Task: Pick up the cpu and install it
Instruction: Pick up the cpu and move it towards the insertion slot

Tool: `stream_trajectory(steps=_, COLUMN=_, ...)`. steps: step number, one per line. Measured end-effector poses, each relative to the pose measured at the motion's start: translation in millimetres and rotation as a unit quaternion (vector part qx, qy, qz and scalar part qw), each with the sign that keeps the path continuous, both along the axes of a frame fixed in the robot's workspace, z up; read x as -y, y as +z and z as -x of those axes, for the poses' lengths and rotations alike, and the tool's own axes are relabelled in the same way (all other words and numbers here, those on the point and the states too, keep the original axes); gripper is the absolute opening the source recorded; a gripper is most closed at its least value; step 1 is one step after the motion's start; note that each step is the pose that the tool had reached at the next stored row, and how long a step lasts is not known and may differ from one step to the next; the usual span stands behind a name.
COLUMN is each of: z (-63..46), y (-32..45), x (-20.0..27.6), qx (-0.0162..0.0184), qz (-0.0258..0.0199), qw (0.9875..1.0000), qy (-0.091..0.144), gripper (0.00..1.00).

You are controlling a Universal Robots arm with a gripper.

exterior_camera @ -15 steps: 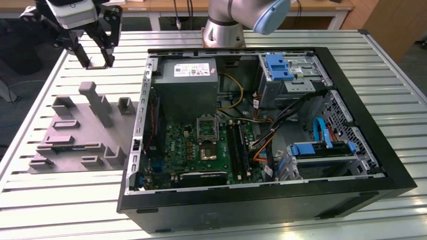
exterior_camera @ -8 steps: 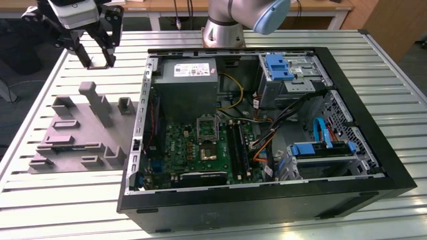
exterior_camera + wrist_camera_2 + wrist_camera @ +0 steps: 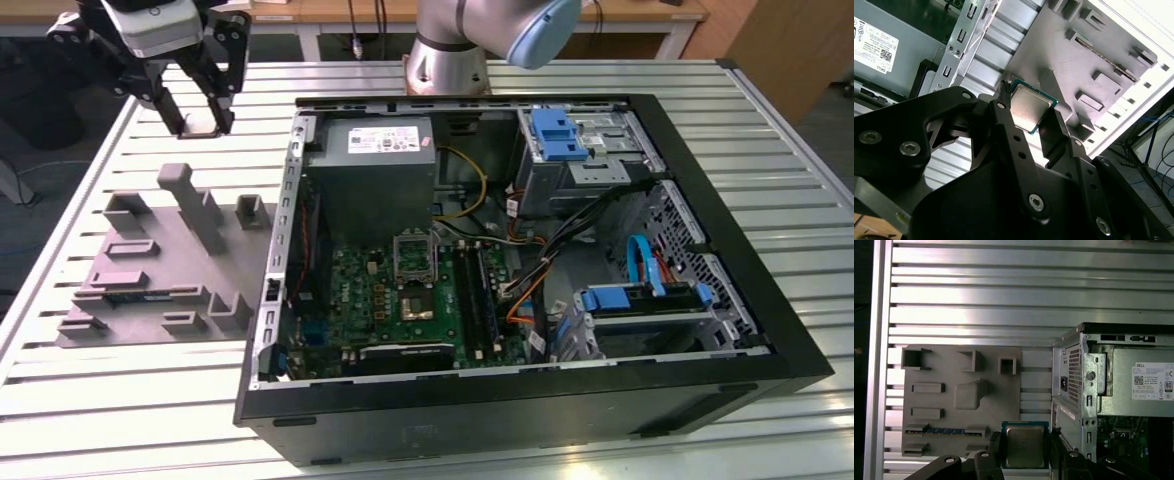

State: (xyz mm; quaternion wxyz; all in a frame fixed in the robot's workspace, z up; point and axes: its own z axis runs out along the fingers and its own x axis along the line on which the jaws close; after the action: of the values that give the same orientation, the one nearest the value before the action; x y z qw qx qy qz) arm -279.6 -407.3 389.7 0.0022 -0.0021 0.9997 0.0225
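Observation:
My gripper [image 3: 199,124] hangs above the slatted table at the exterior view's far left, beyond the grey moulded tray [image 3: 154,275] and outside the open computer case [image 3: 747,250]. It is shut on the cpu [image 3: 1029,107], a flat square chip with a silver-grey metal top and thin pale edge, held by two opposite sides between the black fingers [image 3: 1001,117]. The first wrist view shows the cpu [image 3: 1025,445] in the gripper [image 3: 1025,444] beside the tray [image 3: 944,415] and the case's rear corner [image 3: 1081,375]. The motherboard's socket [image 3: 412,254] lies inside the case.
The case holds a grey power supply [image 3: 378,160], a green motherboard [image 3: 380,300], cables and blue drive brackets [image 3: 558,135]. The tray has several upright blocks [image 3: 200,205]. The arm's base [image 3: 447,65] stands behind the case on the slatted table [image 3: 120,410].

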Motion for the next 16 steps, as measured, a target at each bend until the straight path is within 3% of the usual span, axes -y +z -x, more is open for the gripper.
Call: stream_trajectory(steps=16, z=-4.8, y=0.0, x=0.0, qx=0.0000, qz=0.0000, qw=1.0000, qy=0.000, gripper=0.47)
